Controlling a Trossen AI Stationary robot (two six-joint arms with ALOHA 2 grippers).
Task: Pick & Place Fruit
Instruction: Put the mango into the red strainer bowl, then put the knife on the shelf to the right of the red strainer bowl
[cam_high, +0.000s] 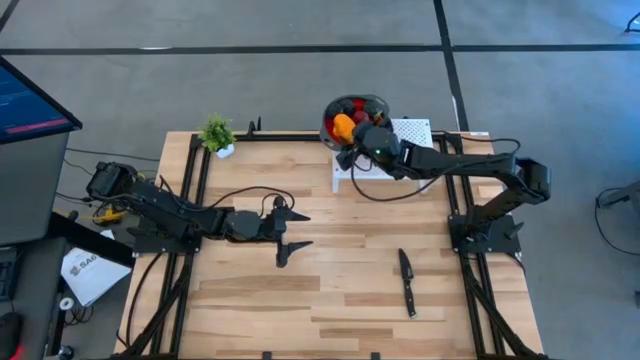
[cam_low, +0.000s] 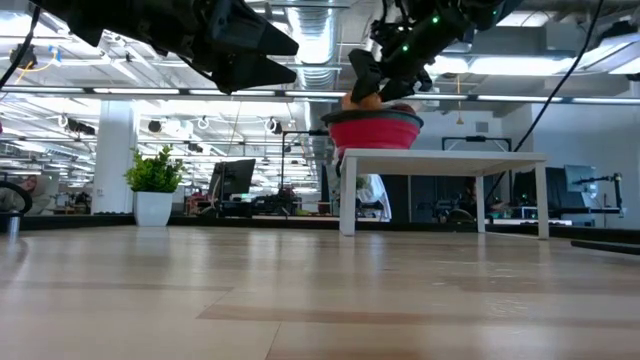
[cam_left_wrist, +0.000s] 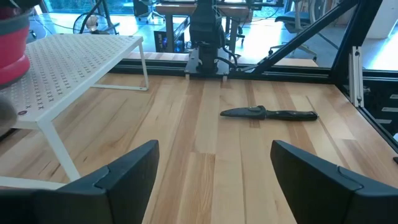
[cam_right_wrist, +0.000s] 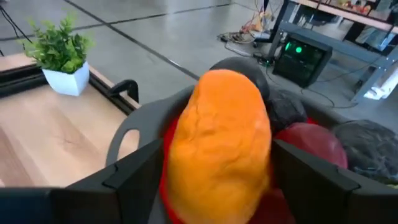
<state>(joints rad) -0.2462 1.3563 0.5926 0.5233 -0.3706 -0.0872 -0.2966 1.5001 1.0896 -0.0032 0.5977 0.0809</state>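
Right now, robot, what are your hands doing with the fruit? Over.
Right gripper over the red bowl, fingers either side of the orange fruit. Left gripper open, empty, above mid-table. Knife lies clear. Over.

Under me, a light wooden table (cam_high: 330, 290) with black rails along its edges. Landmark: the white perforated stand (cam_high: 412, 130) at the far edge. On the stand sits the red bowl (cam_low: 374, 130), fruit (cam_high: 344, 125) heaped in it. Black-handled knife (cam_high: 407, 283) lies flat on the wood, well toward the near side from the stand. Small potted plant (cam_high: 217, 134) far along the same edge
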